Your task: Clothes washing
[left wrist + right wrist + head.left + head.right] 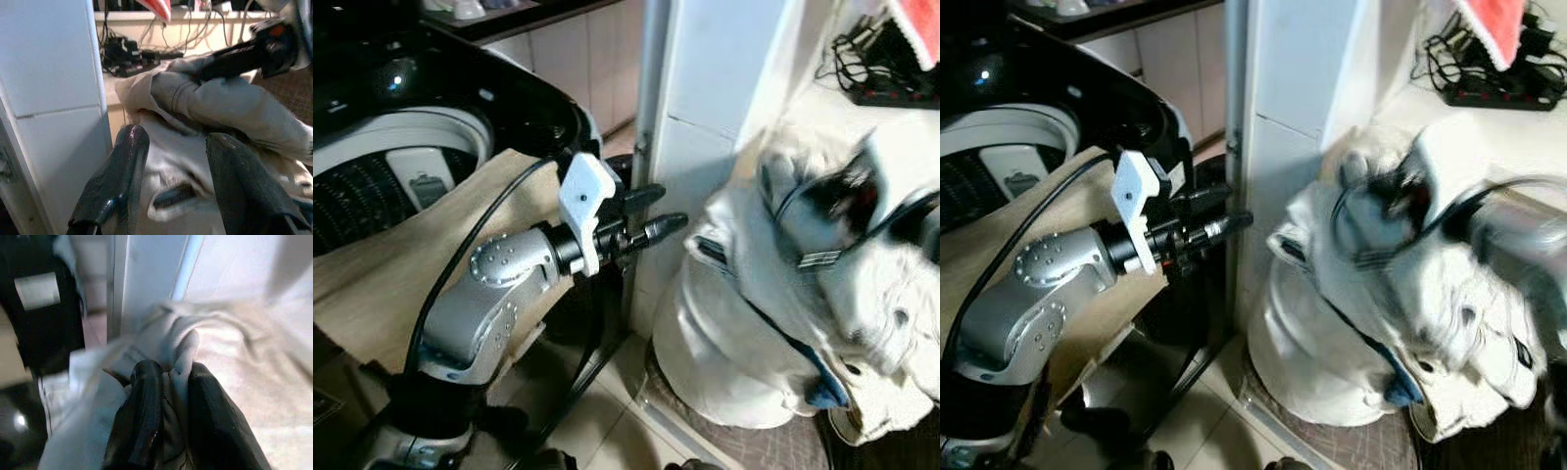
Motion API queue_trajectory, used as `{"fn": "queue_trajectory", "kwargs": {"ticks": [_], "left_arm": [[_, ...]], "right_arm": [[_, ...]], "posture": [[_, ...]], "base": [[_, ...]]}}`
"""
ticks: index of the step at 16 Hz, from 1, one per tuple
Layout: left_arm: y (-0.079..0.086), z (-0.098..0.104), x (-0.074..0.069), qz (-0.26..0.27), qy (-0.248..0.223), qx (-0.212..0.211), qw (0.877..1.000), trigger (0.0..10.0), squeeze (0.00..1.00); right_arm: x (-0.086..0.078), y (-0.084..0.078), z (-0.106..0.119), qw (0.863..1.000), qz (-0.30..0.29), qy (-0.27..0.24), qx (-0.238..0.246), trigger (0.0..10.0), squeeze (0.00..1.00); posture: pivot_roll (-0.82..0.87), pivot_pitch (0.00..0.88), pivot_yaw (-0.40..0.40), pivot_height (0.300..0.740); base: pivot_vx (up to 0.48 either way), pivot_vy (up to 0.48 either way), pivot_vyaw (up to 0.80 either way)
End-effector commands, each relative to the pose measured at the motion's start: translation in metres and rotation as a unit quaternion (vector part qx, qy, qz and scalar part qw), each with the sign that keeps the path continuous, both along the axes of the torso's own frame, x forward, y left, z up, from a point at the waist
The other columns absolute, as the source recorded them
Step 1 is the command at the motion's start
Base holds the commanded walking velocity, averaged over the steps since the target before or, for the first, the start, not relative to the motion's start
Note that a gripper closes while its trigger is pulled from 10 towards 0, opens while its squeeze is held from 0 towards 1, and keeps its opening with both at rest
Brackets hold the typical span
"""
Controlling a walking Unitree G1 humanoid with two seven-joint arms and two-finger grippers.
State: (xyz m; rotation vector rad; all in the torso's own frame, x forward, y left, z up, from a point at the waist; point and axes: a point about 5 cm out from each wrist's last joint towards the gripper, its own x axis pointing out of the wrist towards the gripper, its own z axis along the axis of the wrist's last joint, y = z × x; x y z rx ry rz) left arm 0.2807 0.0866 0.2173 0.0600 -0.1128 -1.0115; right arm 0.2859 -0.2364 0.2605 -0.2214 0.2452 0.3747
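Left eye view shows the left tool (651, 213) raised in front of the white wall corner (705, 117), beside the washing machine (431, 117). Its two black fingers (115, 186) stand apart with a wide gap and nothing is between them; they point toward the pile of white clothes (754, 333). A beige cloth (382, 264) hangs over the front rim of the washing machine, behind the left arm. The pile of white clothes lies heaped on a brown surface, against the wall corner. The right tool (168, 396) is on top of this pile, and its fingers are closed on a fold of a grey-white garment (183, 347). Its arm is blurred. Behind the pile, a power strip with black cables (1498, 83) lies on a pale ledge (1410, 108).
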Motion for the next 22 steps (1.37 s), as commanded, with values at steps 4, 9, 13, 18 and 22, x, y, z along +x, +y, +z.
{"fn": "queue_trajectory", "kwargs": {"ticks": [4, 9, 13, 18, 22], "left_arm": [[-0.003, 0.041, 0.009, 0.033, -0.061, -0.097, 0.993, 10.0, 0.00], [-0.019, 0.087, 0.007, -0.004, -0.104, -0.221, 0.970, 10.0, 1.00], [-0.038, 0.074, -0.007, -0.089, -0.064, -0.186, 0.976, 10.0, 1.00], [-0.060, 0.056, -0.016, -0.108, -0.004, -0.154, 0.982, 10.0, 1.00], [-0.073, 0.056, -0.016, -0.084, 0.011, -0.187, 0.979, 10.0, 1.00]], "right_arm": [[-0.013, 0.006, 0.070, 0.964, 0.120, -0.133, 0.195, 0.0, 0.00], [-0.019, 0.020, 0.078, 0.893, 0.220, -0.157, 0.360, 0.0, 0.00], [-0.018, 0.039, 0.075, 0.850, 0.246, -0.147, 0.441, 0.0, 0.00], [-0.016, 0.056, 0.068, 0.861, 0.243, -0.119, 0.431, 0.0, 0.00], [-0.016, 0.065, 0.064, 0.865, 0.241, -0.110, 0.425, 0.0, 0.00]], "posture": [[-0.12, 0.046, -0.017, 0.740], [-0.12, 0.040, -0.021, 0.740], [-0.12, 0.032, -0.025, 0.740], [-0.12, 0.028, -0.026, 0.740], [-0.12, 0.028, -0.024, 0.740]], "base": [[0.000, 0.000, 0.00], [0.000, 0.000, 0.00], [0.000, 0.000, 0.00], [0.000, 0.000, 0.00], [0.000, 0.000, 0.00]]}}
